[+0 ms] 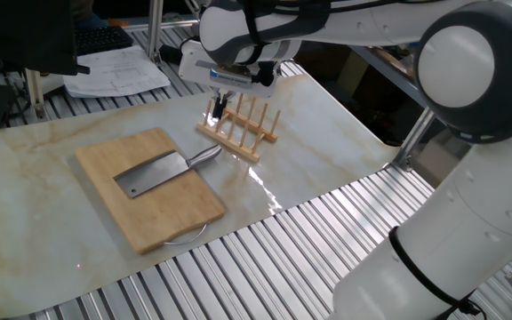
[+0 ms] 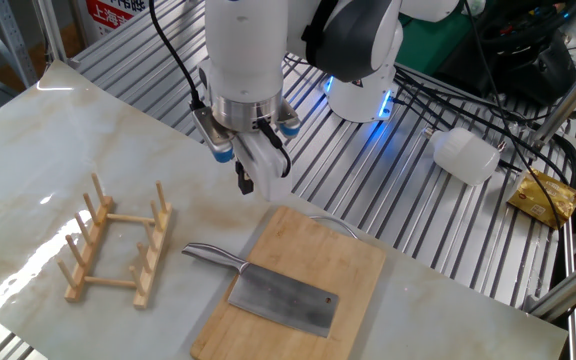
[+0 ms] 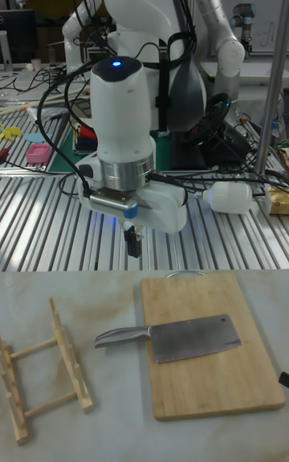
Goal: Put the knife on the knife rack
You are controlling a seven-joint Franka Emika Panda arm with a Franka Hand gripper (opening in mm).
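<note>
A red sign [image 2: 116, 12] and printed papers show unreadable writing.

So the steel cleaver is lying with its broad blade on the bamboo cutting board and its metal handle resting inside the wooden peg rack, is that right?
Not quite. The steel cleaver has its blade on the bamboo cutting board, but its handle juts over the marble tabletop, short of the wooden peg rack. The tall fixed view shows the gap.

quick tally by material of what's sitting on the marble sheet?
Wood: 2 - bamboo cutting board, knife rack
Steel: 1 - cleaver, blade on the board, handle overhanging toward the rack
Total: 3
Not counted: a thin wire loop peeking out from under the board.
</note>
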